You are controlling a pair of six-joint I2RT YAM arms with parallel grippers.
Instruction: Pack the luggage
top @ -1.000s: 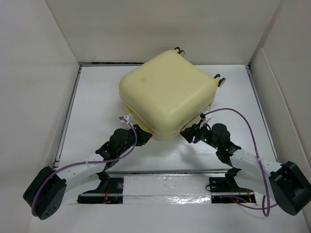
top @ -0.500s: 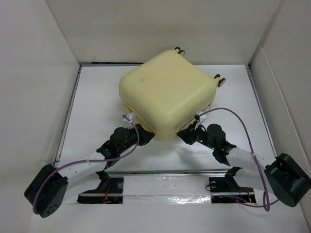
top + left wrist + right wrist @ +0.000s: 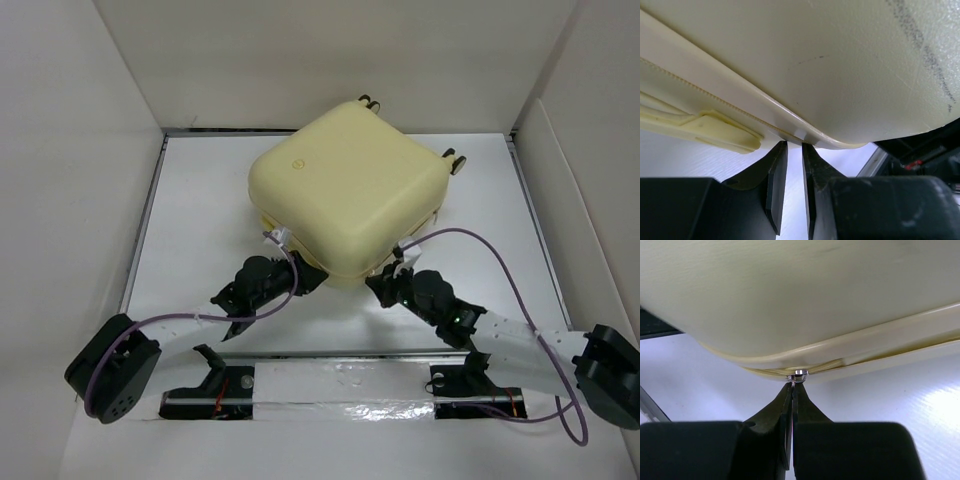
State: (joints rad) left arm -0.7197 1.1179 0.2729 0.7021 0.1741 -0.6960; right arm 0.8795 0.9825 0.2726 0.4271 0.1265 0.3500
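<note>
The right claw (image 3: 380,284) snapped from half-open to clenched, tips at the shiny stud (image 3: 799,373) on the seam of the closed luggage (image 3: 345,200) mid-worktop (image 3: 200,220), while the left claw (image 3: 306,279) kept its narrow gap at the rim, grip unclear, so zipping looked next.

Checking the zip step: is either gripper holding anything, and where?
The right gripper pinches a small shiny nub at the luggage seam. The left gripper has tips at the luggage rim; hold cannot be told.
</note>
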